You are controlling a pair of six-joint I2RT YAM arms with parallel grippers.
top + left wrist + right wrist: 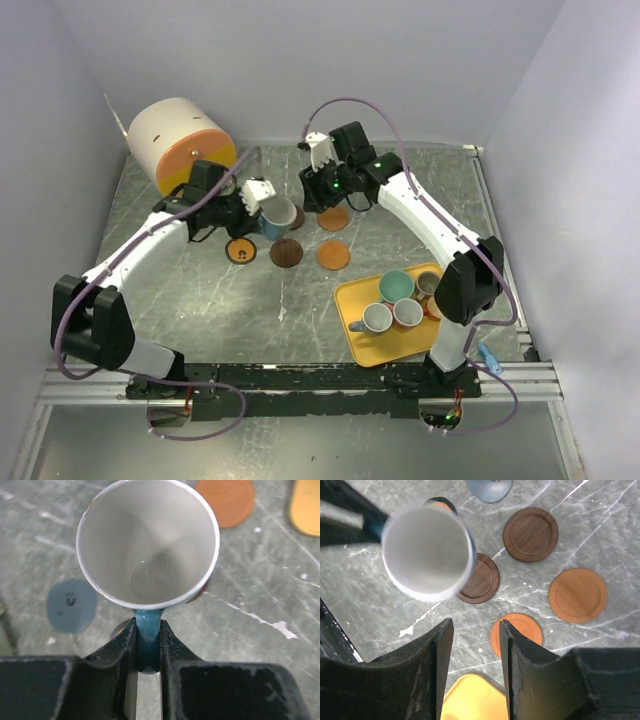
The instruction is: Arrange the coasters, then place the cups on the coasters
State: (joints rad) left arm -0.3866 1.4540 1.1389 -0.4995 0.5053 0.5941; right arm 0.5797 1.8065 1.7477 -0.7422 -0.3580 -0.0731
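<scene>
My left gripper (148,645) is nearest: clamped on the handle of the blue cup (150,545), which leaves the base free for setting down. The cup is in the air, tipped with its mouth toward my wrist, over a brown coaster (482,580); not landed, I judge. My right gripper (475,645) has its jaws apart with nothing between, hovering just beside the cup above an orange coaster (516,632). The coasters lie apart mid-table, with a second brown (530,534), a second orange (578,595) and a slate one (71,605), so each cup gets its own spot. The other cups (396,286) sit on the tray (350,300). Next: level the cup and lower it.
</scene>
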